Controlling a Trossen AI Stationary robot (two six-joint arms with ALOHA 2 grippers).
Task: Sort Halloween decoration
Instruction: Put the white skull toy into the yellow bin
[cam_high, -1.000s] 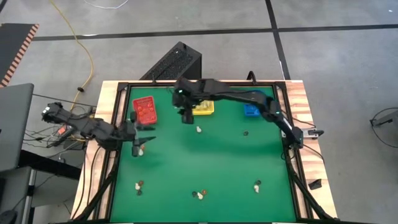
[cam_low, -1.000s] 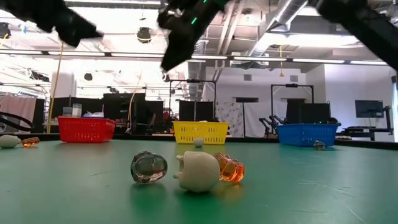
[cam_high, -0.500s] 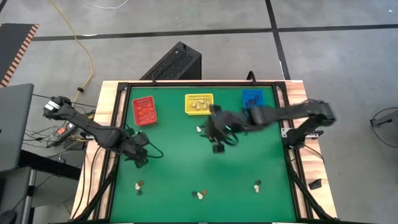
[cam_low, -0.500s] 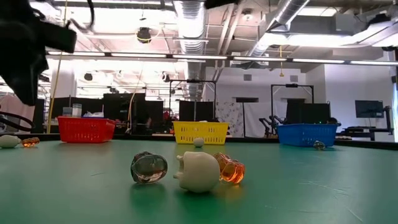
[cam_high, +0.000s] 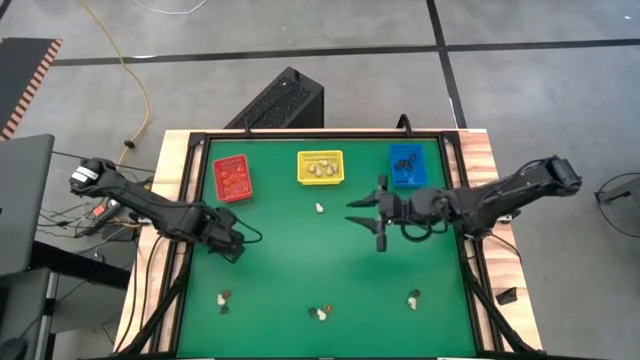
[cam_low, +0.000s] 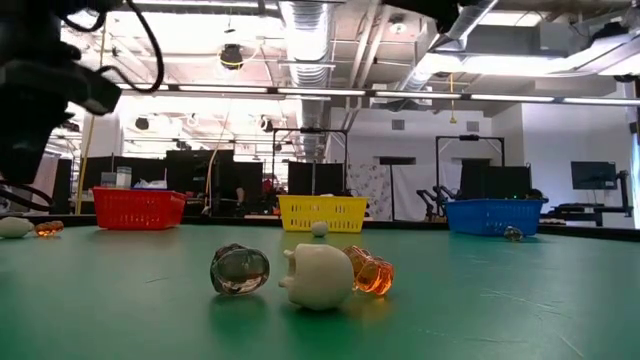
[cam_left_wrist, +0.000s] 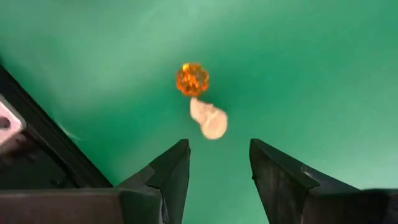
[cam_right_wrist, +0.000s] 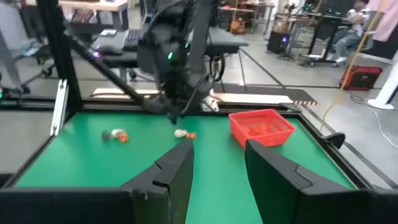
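Observation:
The Halloween decoration lies scattered as tiny cream, orange and dark trinkets on the green table. My left gripper (cam_high: 229, 247) (cam_left_wrist: 217, 155) is open near the table's left side, pointing down above an orange trinket (cam_left_wrist: 192, 79) and a cream trinket (cam_left_wrist: 209, 119) that touch each other. It touches neither. My right gripper (cam_high: 368, 215) (cam_right_wrist: 217, 155) is open over the table's right middle, fingers level and pointing left, holding nothing. A cream trinket (cam_high: 319, 208) lies near the yellow bin (cam_high: 320, 167). Three more (cam_low: 240, 270) (cam_low: 318, 275) (cam_low: 372, 272) lie at the near edge.
The red bin (cam_high: 232, 177), the yellow bin and the blue bin (cam_high: 406, 165) stand along the far edge, each with pieces inside. Small trinket groups lie near the near edge at left (cam_high: 223, 298), middle (cam_high: 320, 313) and right (cam_high: 413, 297). A black frame rims the table.
My right gripper has swung from beside the yellow bin toward the near side, then toward the table's right, and now points left. My left gripper has tipped from level to pointing down and shifted slightly toward the near edge, over the two trinkets.

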